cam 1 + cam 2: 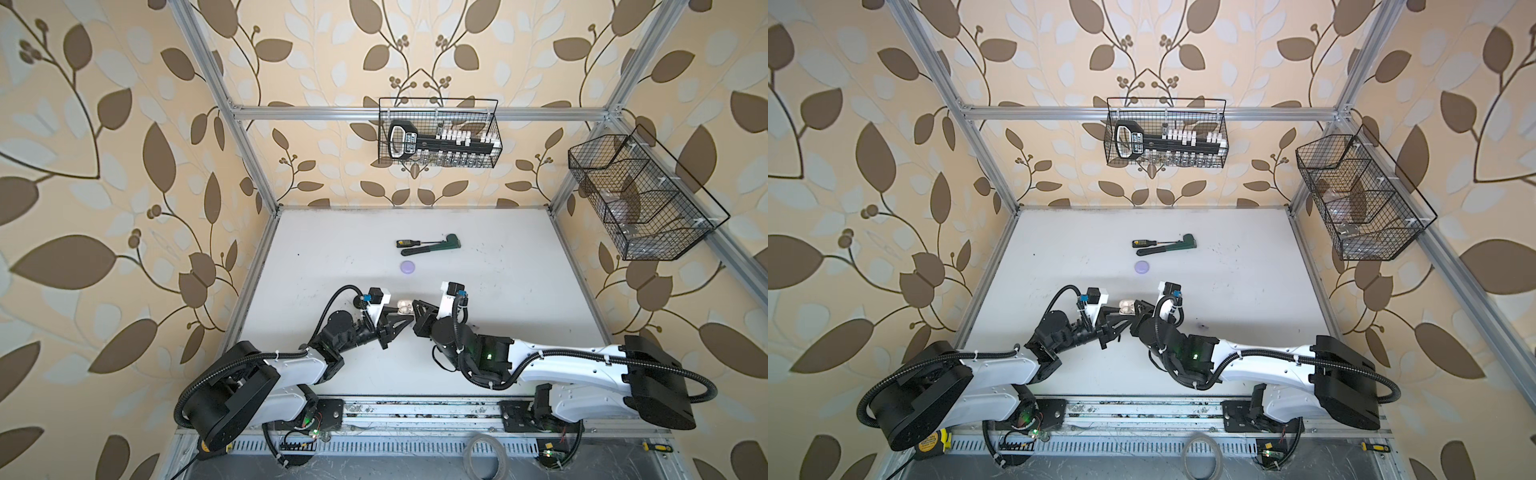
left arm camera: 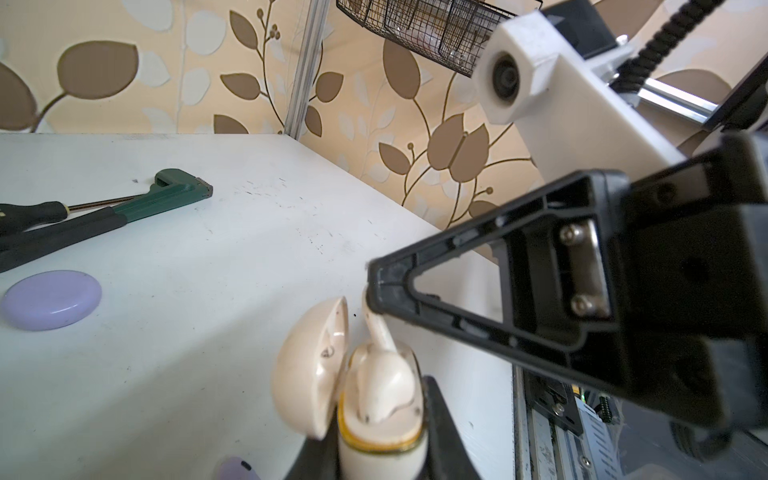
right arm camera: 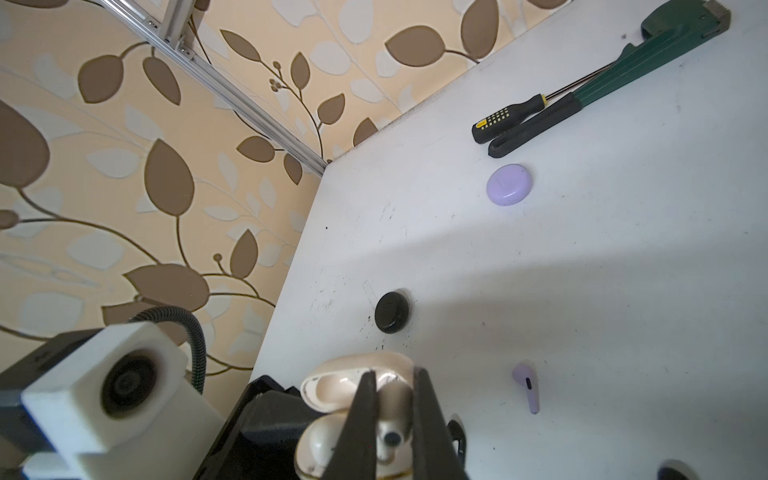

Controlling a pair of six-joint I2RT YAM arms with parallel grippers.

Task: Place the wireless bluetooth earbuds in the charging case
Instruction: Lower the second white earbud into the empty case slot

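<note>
A cream charging case (image 2: 382,432) stands with its lid (image 2: 309,365) swung open, and my left gripper (image 2: 380,451) is shut on its body. My right gripper (image 3: 395,374) is shut on a white earbud (image 3: 392,419), which sits partly in the case's socket with its stem pointing up to the fingertips (image 2: 376,286). In both top views the two grippers meet at the case (image 1: 404,307) (image 1: 1126,306) near the table's middle front. A lavender earbud (image 3: 527,386) lies loose on the table beside the case.
A shut lavender case (image 1: 407,266) (image 3: 509,183) and a shut black case (image 3: 392,312) lie on the white table (image 1: 519,270). A screwdriver (image 3: 507,114) and a green wrench (image 1: 432,245) lie farther back. Wire baskets (image 1: 438,133) hang on the walls.
</note>
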